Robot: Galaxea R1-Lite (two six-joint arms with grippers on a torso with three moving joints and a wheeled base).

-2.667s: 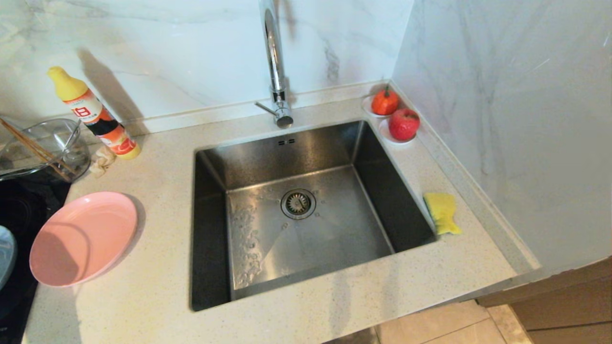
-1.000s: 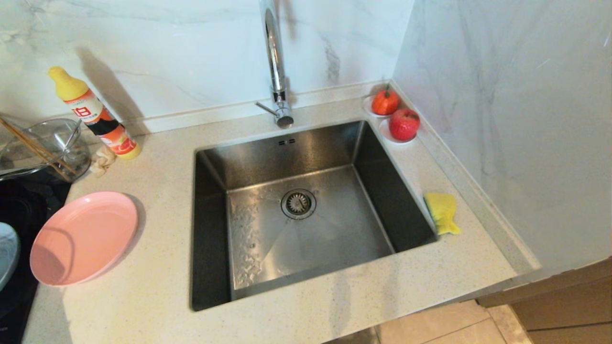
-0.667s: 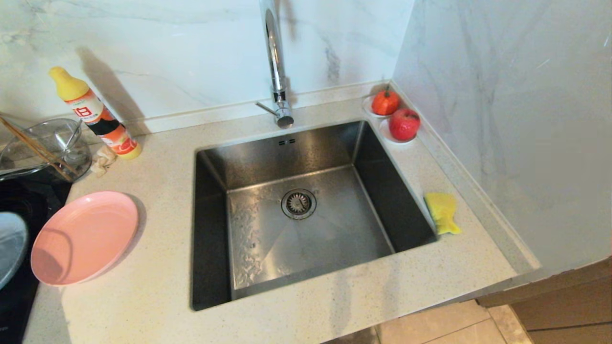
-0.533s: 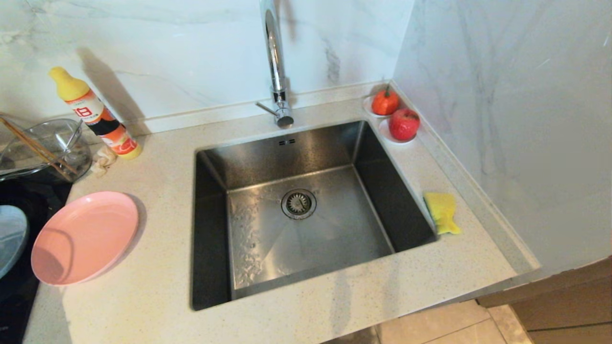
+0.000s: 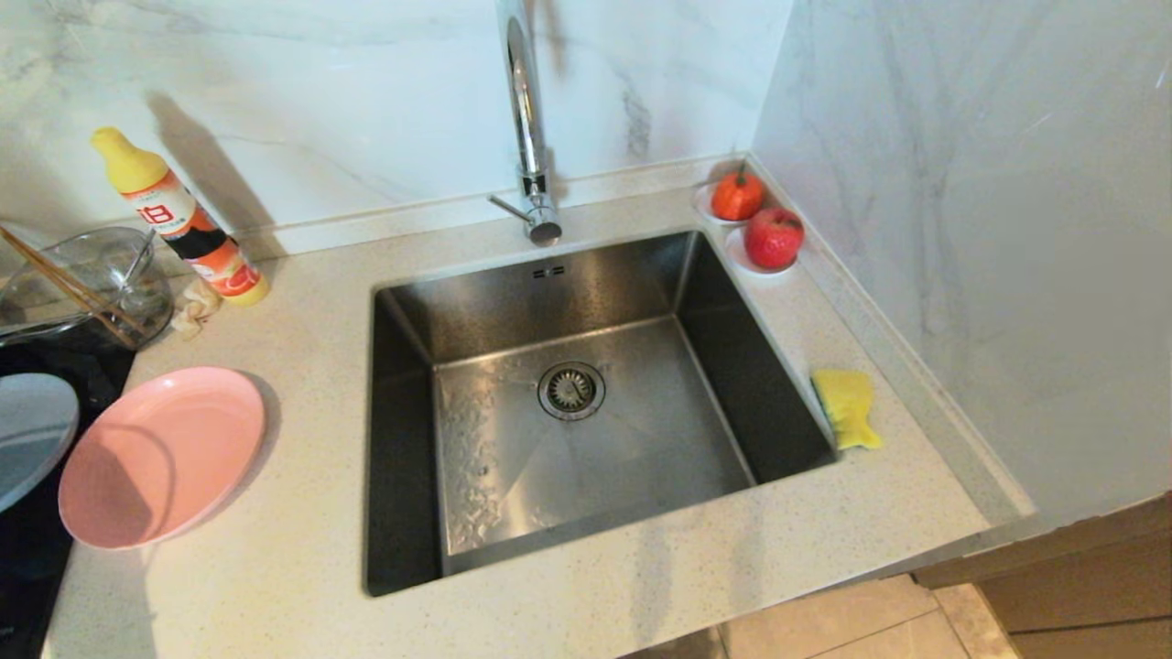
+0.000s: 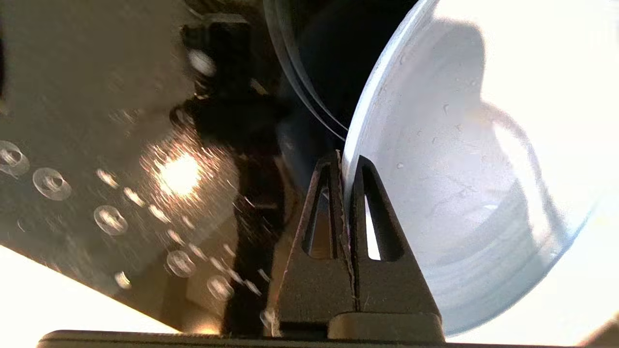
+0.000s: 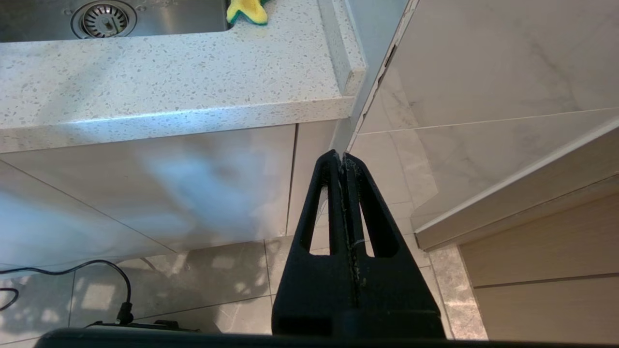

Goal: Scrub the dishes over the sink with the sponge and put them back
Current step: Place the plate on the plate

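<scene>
- The left gripper (image 6: 344, 162) is clamped on the rim of the light blue plate (image 6: 459, 193), which shows at the far left edge of the head view, tilted above the dark hob (image 5: 37, 366).
- The pink plate (image 5: 160, 455) lies on the worktop (image 5: 302, 549) left of the sink (image 5: 586, 430), just beside the blue one.
- The sponge (image 5: 847, 407) rests on the worktop at the sink's right rim, yellow side up.
- The right gripper (image 7: 343, 162) hangs higher than the worktop, out past its front edge, fingers pressed together and holding nothing.
- A detergent bottle (image 5: 179, 220) stands near the wall, beside a glass bowl (image 5: 87, 279).
</scene>
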